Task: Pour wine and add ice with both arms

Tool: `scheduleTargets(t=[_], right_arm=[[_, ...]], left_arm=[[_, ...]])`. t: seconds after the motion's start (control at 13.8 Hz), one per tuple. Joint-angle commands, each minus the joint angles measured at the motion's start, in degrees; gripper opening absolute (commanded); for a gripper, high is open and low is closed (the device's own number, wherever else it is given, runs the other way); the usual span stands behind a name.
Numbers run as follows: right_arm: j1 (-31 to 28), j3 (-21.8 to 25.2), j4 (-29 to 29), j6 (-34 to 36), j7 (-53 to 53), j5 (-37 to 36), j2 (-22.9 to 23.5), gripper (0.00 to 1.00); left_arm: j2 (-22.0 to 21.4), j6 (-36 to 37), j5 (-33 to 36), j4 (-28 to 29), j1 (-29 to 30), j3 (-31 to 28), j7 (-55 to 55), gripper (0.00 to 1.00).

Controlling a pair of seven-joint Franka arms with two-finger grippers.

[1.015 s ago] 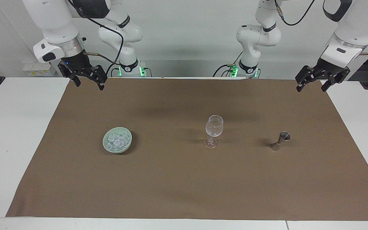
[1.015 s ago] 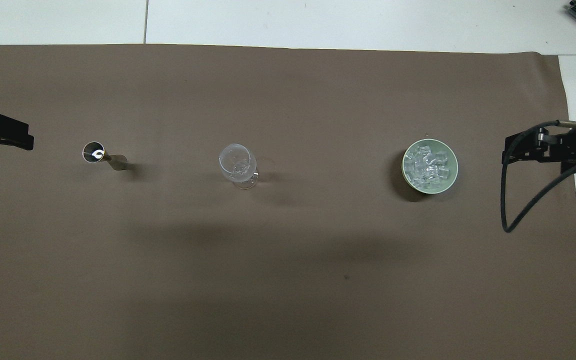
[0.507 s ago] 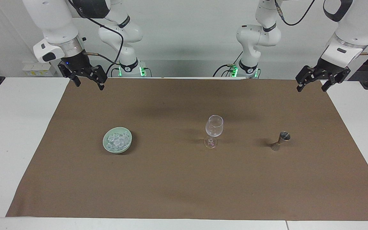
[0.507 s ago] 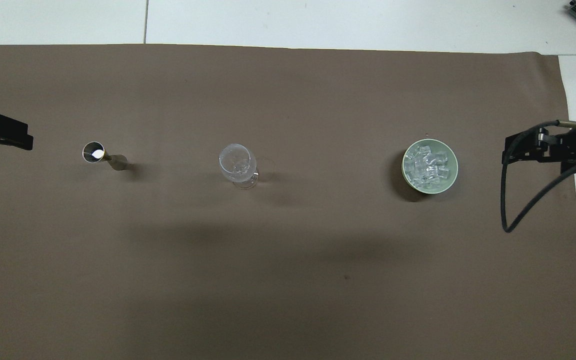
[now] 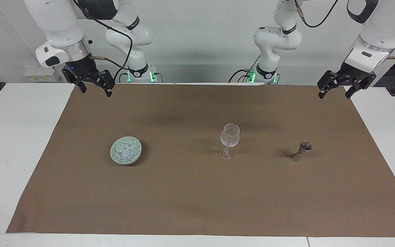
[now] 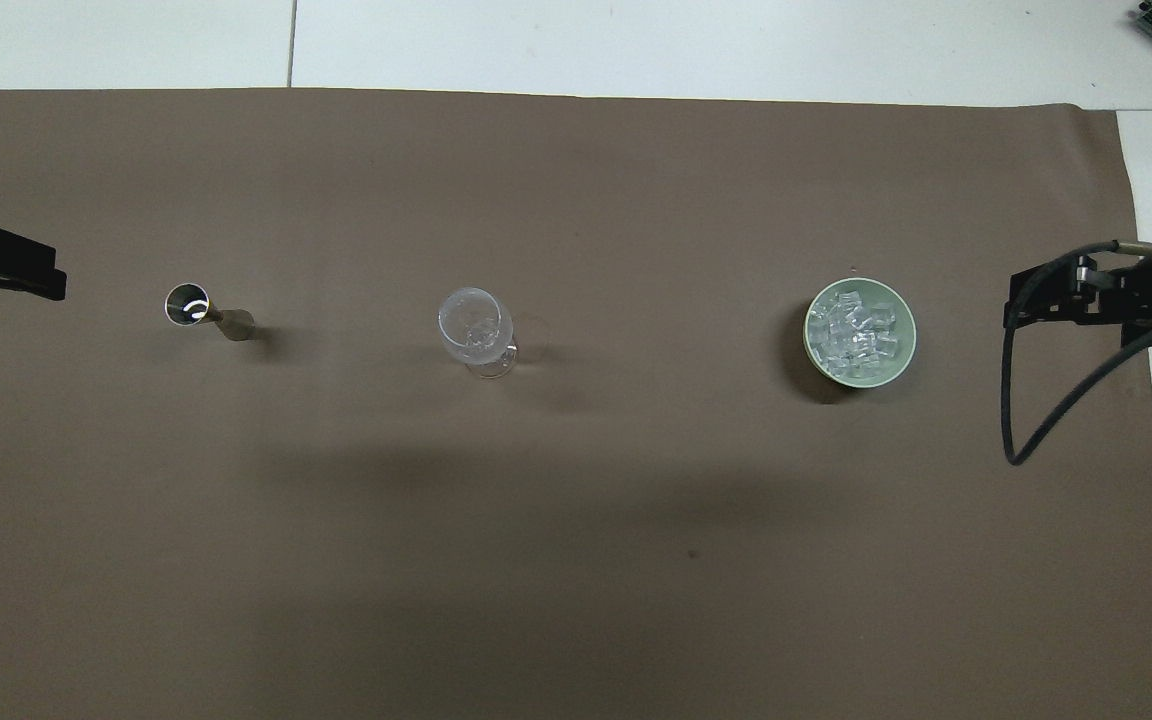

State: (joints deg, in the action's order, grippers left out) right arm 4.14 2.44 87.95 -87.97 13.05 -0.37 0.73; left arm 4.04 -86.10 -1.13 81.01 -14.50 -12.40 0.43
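The ice (image 5: 126, 151) is a heap of small clear cubes in a pale green bowl (image 5: 125, 162) toward the right arm's end of the table; ice (image 6: 856, 332) and bowl (image 6: 861, 283) also show in the overhead view. A clear stemmed wine glass (image 5: 229, 137) (image 6: 476, 328) stands upright at mid-table. A small metal jigger (image 5: 300, 151) (image 6: 198, 308) stands toward the left arm's end. My right gripper (image 5: 95, 91) (image 6: 1046, 300) hangs open and empty over the mat's edge by its base. My left gripper (image 5: 334, 95) (image 6: 6, 275) hangs open and empty over the mat's corner at its own end.
A brown mat (image 5: 183, 199) covers most of the white table (image 5: 9, 144). Bowl, glass and jigger stand in one row across it, well apart. A black cable (image 6: 1026, 420) loops down from the right wrist.
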Motion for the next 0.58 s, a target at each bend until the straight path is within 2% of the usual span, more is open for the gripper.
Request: scheduleTargets(t=[0.0, 0.51], right_arm=[[-0.4, 0.1, 1.1, -0.6, -1.1, 1.4, -0.8, 1.00], [-0.4, 0.1, 1.1, -0.6, -1.1, 1.4, -0.8, 1.00]], left_arm=[[0.2, -0.5, -0.2, -0.3, 0.1, -0.2, -0.5, 1.00], [0.1, -0.5, 0.2, -0.2, 0.1, -0.2, 0.2, 1.00]])
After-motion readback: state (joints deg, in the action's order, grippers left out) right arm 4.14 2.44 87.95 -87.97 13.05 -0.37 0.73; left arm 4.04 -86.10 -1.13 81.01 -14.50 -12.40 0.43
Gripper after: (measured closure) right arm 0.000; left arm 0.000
